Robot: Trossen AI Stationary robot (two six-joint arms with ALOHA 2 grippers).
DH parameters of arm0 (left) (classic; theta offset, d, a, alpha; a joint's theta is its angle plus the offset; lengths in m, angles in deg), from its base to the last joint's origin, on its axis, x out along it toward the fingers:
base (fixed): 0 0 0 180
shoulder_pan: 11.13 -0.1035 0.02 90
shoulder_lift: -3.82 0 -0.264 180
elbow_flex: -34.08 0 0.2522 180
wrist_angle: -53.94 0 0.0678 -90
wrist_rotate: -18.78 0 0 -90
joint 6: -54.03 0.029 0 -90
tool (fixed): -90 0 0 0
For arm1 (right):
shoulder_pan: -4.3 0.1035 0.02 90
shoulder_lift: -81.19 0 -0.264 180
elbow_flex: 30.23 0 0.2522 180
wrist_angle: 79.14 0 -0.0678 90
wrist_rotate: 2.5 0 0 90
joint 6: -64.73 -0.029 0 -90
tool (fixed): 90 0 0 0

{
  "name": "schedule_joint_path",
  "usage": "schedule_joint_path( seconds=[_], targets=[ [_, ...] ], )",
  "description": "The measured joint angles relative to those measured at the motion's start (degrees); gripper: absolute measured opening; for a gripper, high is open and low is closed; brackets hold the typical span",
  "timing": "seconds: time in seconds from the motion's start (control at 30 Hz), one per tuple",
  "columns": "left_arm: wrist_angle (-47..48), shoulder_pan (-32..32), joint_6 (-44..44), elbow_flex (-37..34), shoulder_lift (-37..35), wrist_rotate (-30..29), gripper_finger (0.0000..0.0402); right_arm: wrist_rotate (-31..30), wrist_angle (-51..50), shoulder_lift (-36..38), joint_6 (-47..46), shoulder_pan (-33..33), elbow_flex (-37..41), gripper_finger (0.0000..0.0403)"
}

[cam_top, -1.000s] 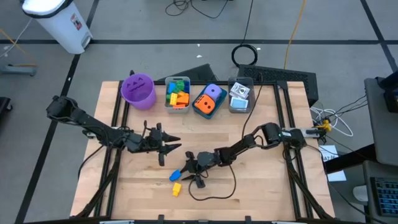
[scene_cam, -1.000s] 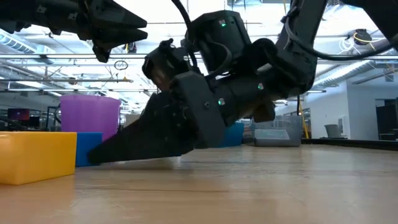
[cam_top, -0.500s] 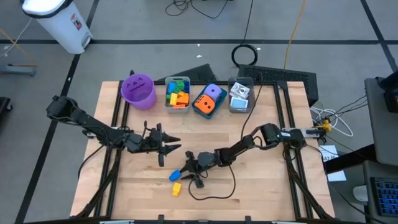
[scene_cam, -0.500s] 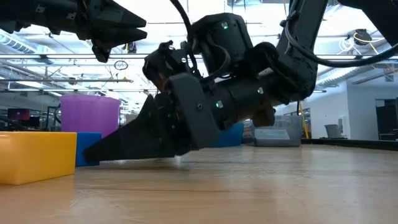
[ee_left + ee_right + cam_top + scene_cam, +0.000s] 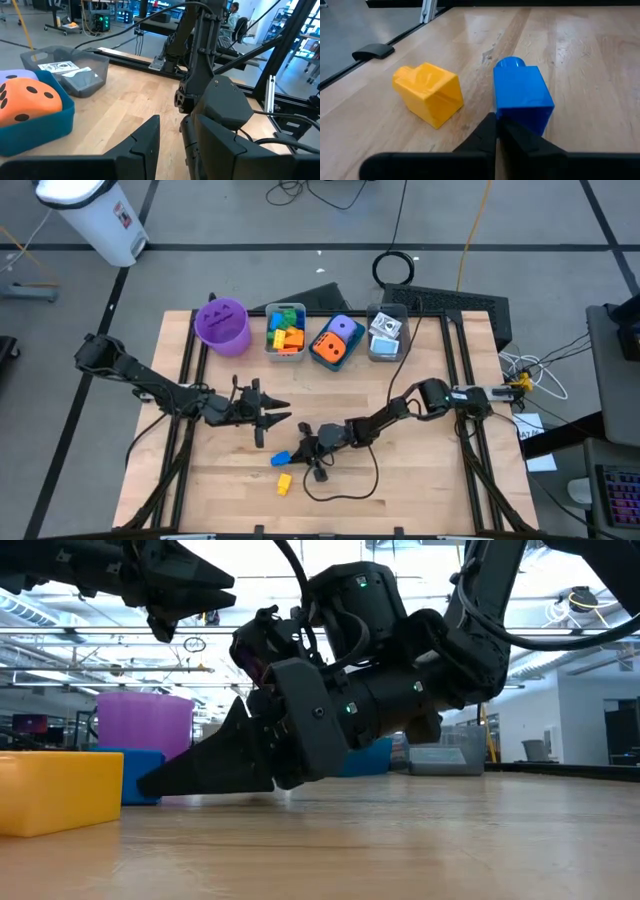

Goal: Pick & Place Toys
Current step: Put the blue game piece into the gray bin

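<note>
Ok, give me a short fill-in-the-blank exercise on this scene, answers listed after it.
1. The right gripper, low at the table, has its fingers ____.
2. The loose brick nearest its fingertips is ____.
3. Beside that brick lies a ____ brick.
4. The orange die sits in the ____ bin.

Answers: shut; blue; yellow; blue

Bright overhead light – soft shadows, sharp pics, bkgd blurry.

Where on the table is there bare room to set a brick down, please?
Bare wood lies along the right side, between the clear bin and the right arm, and at the near left corner. It is crowded mid-table, around the right gripper, blue brick, yellow brick and left gripper.
</note>
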Motion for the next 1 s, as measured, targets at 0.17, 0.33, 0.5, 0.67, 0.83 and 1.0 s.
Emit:
schedule_joint_path(
  seconds=[0.17,0.33,0.5,0.67,0.83,1.0],
  targets=[
    [0.01,0.00,-0.23,0.00,0.00,0.00,0.0129,0.20,-1.74,2.13,0.85,-0.12,0.09,0.0003],
    [0.64,0.00,-1.52,0.00,-0.02,0.07,0.0129,-2.30,-10.97,8.32,7.04,0.17,0.31,0.0003],
    [1.71,0.00,-3.28,0.00,-0.02,0.09,0.0129,-12.87,-19.17,16.85,14.70,1.93,2.67,0.0002],
    [1.72,0.00,-5.63,0.00,0.00,0.11,0.0129,-24.33,-22.43,24.65,21.34,4.27,7.74,0.0001],
    [0.57,0.00,-7.45,0.00,1.60,0.07,0.0129,-28.33,-21.14,30.77,22.63,4.61,13.50,0.0001],
    [-6.93,-0.69,-10.46,0.00,6.52,-0.27,0.0129,-28.49,-17.84,34.35,22.27,3.21,18.07,0.0001]
  ],
)
